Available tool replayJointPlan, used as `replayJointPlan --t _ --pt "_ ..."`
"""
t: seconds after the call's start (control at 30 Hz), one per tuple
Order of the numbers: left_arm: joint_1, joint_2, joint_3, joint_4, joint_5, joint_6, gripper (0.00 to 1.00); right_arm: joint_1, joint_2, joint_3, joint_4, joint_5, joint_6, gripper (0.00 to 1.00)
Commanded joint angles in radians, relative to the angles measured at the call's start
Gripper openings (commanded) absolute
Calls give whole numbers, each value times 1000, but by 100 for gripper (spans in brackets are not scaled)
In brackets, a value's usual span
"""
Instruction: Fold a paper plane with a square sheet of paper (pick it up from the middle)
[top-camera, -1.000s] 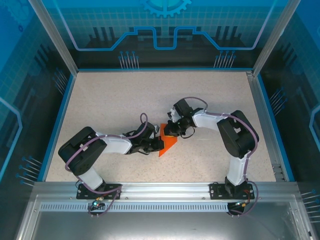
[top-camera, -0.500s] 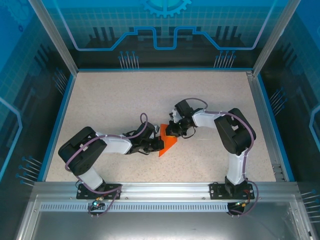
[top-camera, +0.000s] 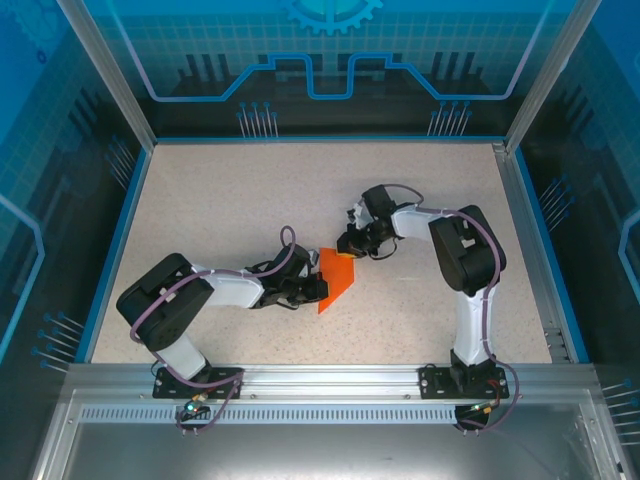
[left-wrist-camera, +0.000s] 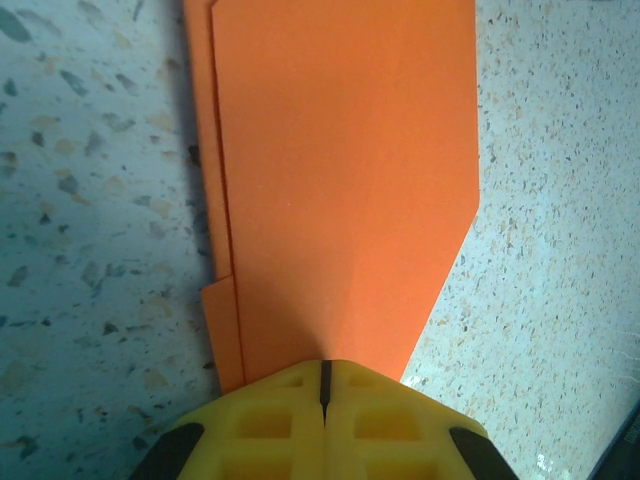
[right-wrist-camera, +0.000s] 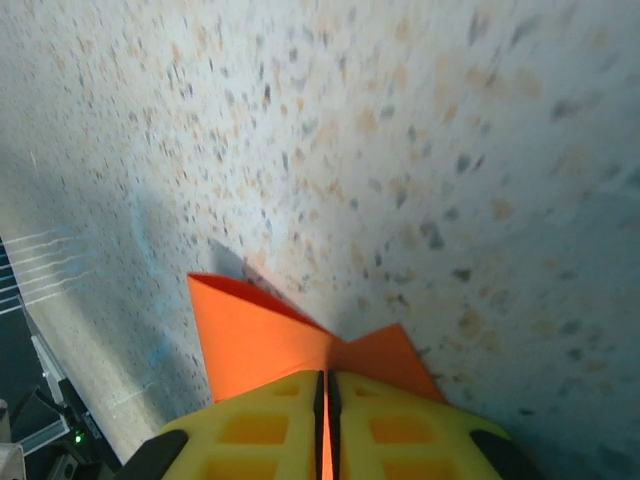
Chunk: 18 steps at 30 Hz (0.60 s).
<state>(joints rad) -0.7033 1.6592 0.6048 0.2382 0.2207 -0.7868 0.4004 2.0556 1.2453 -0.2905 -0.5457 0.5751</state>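
The square sheet of paper (top-camera: 336, 282) is bright orange and folded into a narrow creased shape, lying mid-table between the two arms. In the left wrist view the paper (left-wrist-camera: 340, 170) lies flat in layers, with a slanted edge on the right. My left gripper (top-camera: 318, 288) is shut, and its yellow tips (left-wrist-camera: 324, 372) rest on the paper's near end with nothing showing between them. My right gripper (top-camera: 349, 250) is at the paper's far end. It (right-wrist-camera: 325, 385) is slightly open around a raised fold of the paper (right-wrist-camera: 255, 340), and orange shows in the slit between its fingers.
The speckled table (top-camera: 250, 190) has a blue rim and aluminium frame rails, one along the right side (top-camera: 530, 240) and one at the near edge (top-camera: 320, 378). Blue panels wall the cell.
My right gripper has moved back and to the right while staying slightly open around the paper, uncovering more of the orange sheet. The left arm has not moved.
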Motion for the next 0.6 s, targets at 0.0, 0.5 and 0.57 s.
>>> replayJointPlan --t 0.0,0.5,0.57 --pt "-4 63 -86 -290 -87 -1 0 -60 4 68 -6 29 -53 13" --pt "-5 47 -62 -312 -90 10 0 37 -140 -17 -20 -35 -38 14" --pt "-5 47 -61 -307 -84 8 0 62 -140 -54 7 -27 -18 14"
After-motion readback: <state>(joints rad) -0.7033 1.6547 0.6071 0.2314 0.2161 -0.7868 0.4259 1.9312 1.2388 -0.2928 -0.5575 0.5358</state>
